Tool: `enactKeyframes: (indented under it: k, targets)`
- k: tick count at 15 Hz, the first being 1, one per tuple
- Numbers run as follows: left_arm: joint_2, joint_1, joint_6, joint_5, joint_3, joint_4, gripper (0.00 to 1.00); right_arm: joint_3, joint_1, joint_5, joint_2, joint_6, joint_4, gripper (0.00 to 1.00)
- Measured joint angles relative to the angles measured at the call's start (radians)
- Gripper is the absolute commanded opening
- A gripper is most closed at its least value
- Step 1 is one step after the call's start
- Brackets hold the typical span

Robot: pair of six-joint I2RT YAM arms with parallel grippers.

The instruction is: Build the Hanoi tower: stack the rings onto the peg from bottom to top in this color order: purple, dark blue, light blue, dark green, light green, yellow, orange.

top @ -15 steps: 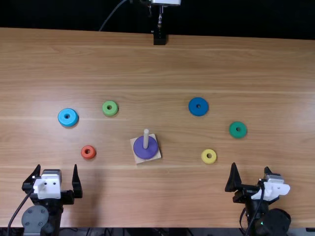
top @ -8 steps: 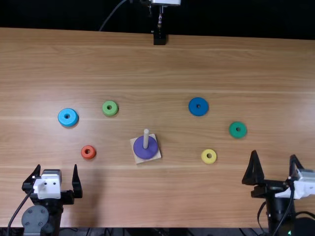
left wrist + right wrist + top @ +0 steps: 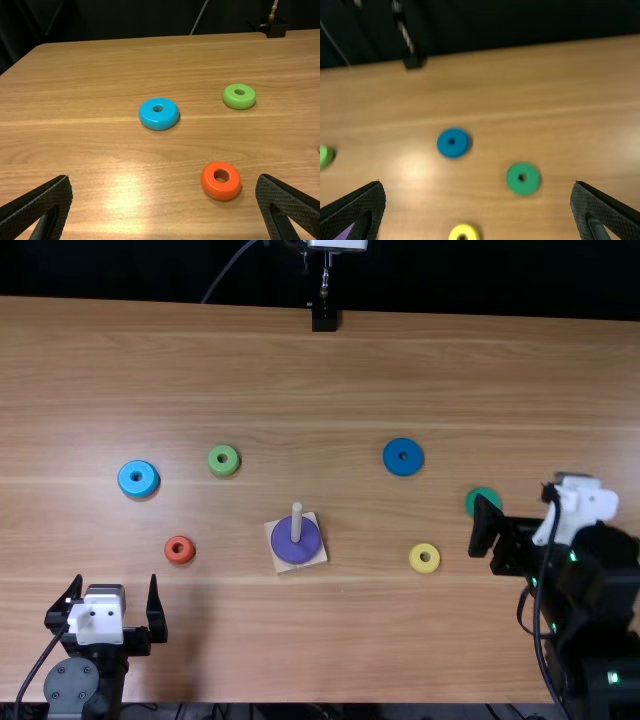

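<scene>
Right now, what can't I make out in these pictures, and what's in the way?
- Top view: near part of the dark green ring, hidden by the right gripper.
- Right wrist view: most of the purple ring, behind a finger and past the edge; near part of the yellow ring, cut by the bottom edge; part of the light green ring, cut by the left edge.
- Left wrist view: a sliver at the right edge, too small to identify.

Purple ring (image 3: 297, 546) lies flat around the upright peg (image 3: 297, 523).

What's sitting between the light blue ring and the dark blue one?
The light green ring, nearer the light blue ring than the dark blue ring; top view shows it.
</scene>
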Motion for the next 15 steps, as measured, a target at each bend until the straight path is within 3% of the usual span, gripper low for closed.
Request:
enactKeyframes:
  k: [4,6,15]
  targets:
    - [0.000,0.000,0.001,0.000,0.000,0.000,1.00,0.207,0.111,0.000,0.309,0.001,-0.198,1.00]
    - [0.000,0.000,0.000,0.000,0.000,0.000,1.00,0.282,0.148,0.000,0.462,0.003,-0.209,1.00]
    - [0.000,0.000,0.000,0.000,0.000,0.000,1.00,0.531,0.149,0.001,0.938,0.010,-0.196,1.00]
